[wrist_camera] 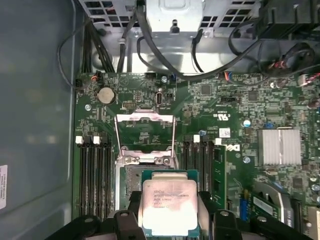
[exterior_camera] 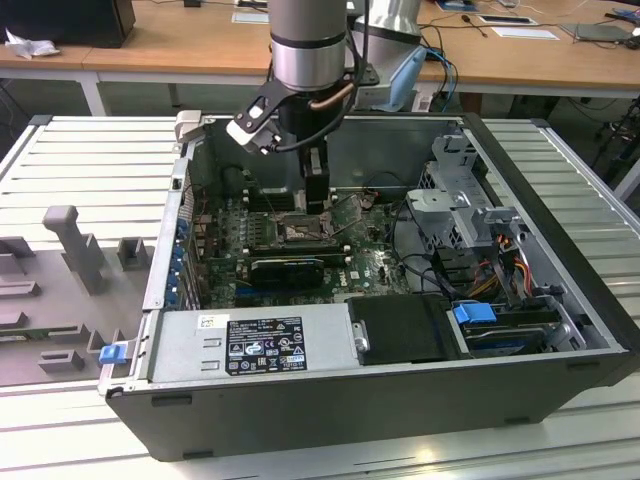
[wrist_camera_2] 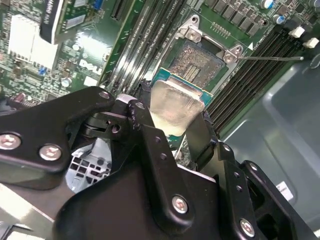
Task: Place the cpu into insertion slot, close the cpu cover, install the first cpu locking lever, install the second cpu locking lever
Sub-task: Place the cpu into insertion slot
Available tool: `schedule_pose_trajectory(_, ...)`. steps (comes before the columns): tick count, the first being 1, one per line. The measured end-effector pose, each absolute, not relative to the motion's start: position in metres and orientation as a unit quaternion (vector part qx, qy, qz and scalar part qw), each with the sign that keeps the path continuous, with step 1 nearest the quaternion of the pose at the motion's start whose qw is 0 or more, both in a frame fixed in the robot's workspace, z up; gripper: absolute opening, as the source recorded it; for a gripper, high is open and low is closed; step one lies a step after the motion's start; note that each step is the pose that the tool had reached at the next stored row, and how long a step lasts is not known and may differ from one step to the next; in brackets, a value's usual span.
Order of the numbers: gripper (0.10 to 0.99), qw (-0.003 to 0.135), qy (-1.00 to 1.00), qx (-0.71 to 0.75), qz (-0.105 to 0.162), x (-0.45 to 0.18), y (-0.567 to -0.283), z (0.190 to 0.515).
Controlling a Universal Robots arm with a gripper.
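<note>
The cpu (wrist_camera: pixel 167 207), a small square chip with a pale silvery top, is pinched between the two black fingers (wrist_camera: pixel 206 206) of my gripper (wrist_camera: pixel 169 212). In the second wrist view the cpu (wrist_camera_2: pixel 172 107) hangs tilted just above the open insertion slot (wrist_camera_2: pixel 200 62), partly over its near edge. The cpu cover (wrist_camera: pixel 145 131), a thin metal frame with a square window, is flipped open beyond the slot, and thin wire levers (wrist_camera: pixel 174 142) stand out along its sides. In the exterior view my gripper (exterior_camera: pixel 316 205) reaches down into the case over the socket (exterior_camera: pixel 298 230).
The motherboard (exterior_camera: pixel 370 265) lies in an open computer case (exterior_camera: pixel 560 330). Memory slots (wrist_camera: pixel 95 175) flank the socket. A grey drive cage (exterior_camera: pixel 455 190) with cables stands at the exterior view's right. A power supply (exterior_camera: pixel 250 345) sits at the front, and a finned heatsink (wrist_camera: pixel 280 146) is on the board.
</note>
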State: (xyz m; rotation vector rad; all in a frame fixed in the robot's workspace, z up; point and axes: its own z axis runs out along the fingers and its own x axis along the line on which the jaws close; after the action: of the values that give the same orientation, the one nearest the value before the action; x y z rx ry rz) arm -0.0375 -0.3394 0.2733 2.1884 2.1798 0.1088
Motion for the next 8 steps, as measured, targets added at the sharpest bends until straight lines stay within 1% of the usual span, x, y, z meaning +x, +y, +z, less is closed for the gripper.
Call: schedule_pose_trajectory(8,0.525,0.025,0.705,0.708,0.035,-0.04,-0.334,0.254)
